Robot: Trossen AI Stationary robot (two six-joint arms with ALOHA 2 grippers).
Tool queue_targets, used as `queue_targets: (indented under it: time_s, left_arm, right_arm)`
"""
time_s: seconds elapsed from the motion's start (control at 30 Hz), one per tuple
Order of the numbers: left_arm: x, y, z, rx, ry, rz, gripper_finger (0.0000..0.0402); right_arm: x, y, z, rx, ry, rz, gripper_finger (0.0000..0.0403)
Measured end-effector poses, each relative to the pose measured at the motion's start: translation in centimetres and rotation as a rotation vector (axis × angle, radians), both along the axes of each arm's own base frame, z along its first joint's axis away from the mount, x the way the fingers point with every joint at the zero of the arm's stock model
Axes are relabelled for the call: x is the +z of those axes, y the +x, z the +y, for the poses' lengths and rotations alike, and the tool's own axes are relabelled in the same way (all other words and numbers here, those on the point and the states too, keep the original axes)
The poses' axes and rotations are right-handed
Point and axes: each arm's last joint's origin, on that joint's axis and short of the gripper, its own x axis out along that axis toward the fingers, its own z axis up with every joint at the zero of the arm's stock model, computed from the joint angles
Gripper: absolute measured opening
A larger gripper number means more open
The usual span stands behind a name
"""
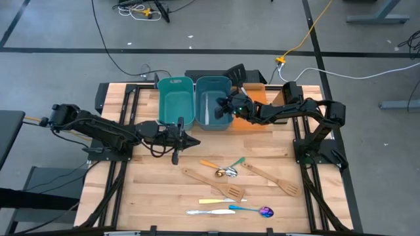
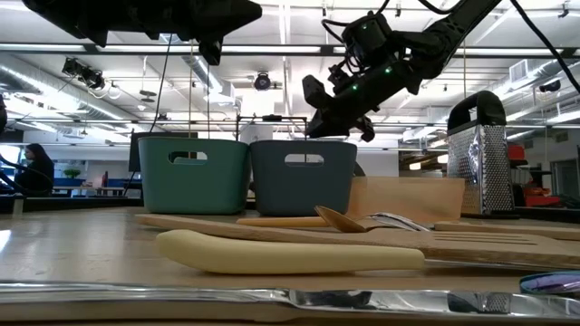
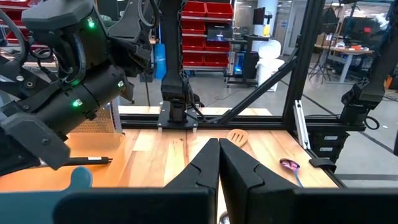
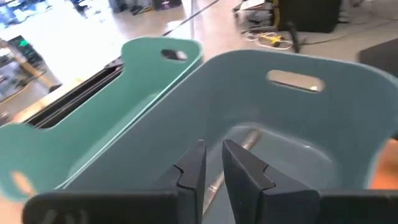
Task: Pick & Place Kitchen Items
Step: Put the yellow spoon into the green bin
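The left hand [image 1: 178, 136], fingers pressed together and holding nothing, waits raised just in front of the two teal bins. The right hand [image 1: 226, 107] hovers over the darker right bin [image 1: 213, 84], its fingers slightly apart and empty; a silvery utensil [image 4: 231, 160] lies on that bin's floor below it. To finish this drop well, I judge the fingers should part fully and the hand rise straight up clear of the rim before swinging away. Other utensils, among them a wooden spatula [image 1: 213, 184], lie on the surface nearer the front. No writing is legible.
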Motion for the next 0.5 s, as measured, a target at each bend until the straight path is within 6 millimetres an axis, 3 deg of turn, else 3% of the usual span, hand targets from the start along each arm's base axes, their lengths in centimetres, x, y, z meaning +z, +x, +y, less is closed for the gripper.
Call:
queue_targets:
  time_s: [0.27,0.5]
  left_arm:
    - [-0.2,0.0,0.0,0.000,0.001,0.022,0.0012]
    - [-0.6,0.0,0.0,0.000,-0.001,0.065,0.0012]
  right_arm:
    - [0.3,0.4,0.6,0.156,-0.014,-0.006,0.0068]
    - [1.9,0.3,1.9,0.288,-0.057,-0.033,0.0068]
